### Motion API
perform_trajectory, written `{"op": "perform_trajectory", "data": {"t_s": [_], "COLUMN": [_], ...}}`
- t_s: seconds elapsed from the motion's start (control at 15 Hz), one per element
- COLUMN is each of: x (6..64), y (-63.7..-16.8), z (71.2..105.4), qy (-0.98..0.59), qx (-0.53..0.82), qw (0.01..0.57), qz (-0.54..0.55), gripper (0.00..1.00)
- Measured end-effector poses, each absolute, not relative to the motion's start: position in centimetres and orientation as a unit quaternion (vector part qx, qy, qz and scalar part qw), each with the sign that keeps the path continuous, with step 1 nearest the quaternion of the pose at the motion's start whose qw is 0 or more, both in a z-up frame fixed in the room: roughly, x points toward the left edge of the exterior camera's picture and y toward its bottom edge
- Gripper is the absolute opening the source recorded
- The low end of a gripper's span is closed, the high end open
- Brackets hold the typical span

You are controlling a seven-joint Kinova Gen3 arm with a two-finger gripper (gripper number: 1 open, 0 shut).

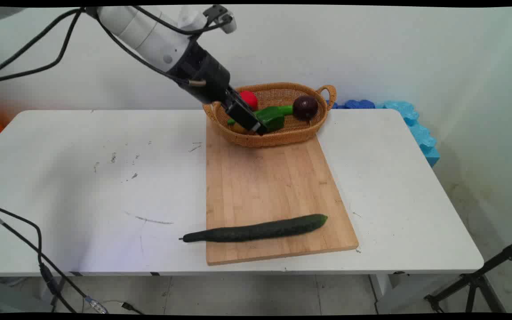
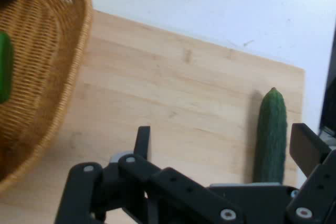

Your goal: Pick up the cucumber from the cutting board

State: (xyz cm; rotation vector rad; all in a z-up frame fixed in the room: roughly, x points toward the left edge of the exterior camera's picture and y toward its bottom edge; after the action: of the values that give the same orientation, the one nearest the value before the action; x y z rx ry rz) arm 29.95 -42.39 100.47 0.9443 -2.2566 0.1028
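Gripper (image 1: pixel 249 121): black, two fingers spread apart with nothing between them, upper centre of the main view, over the near left rim of the basket (image 1: pixel 282 136).

Basket: woven wicker, on the far end of the cutting board (image 1: pixel 269 186). Holds a green pepper (image 1: pixel 274 116), a red ball (image 1: pixel 249 98), a dark purple round fruit (image 1: pixel 305 107).

Cucumber (image 1: pixel 256 230): dark green, lying across the board's near end, stem end overhanging left onto the white table (image 1: pixel 82 186).

Blue foam (image 1: pixel 411 120): at the table's far right corner.
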Motion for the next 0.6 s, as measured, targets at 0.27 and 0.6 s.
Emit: {"op": "perform_trajectory", "data": {"t_s": [0.27, 0.6], "x": [28.1, 25.9], "y": [-39.8, -35.9], "z": [98.8, 94.8], "qy": [-0.871, -0.885], "qx": [0.366, 0.35], "qw": [0.327, 0.309], "qz": [0.016, 0.002], "gripper": [1.0, 1.0]}}
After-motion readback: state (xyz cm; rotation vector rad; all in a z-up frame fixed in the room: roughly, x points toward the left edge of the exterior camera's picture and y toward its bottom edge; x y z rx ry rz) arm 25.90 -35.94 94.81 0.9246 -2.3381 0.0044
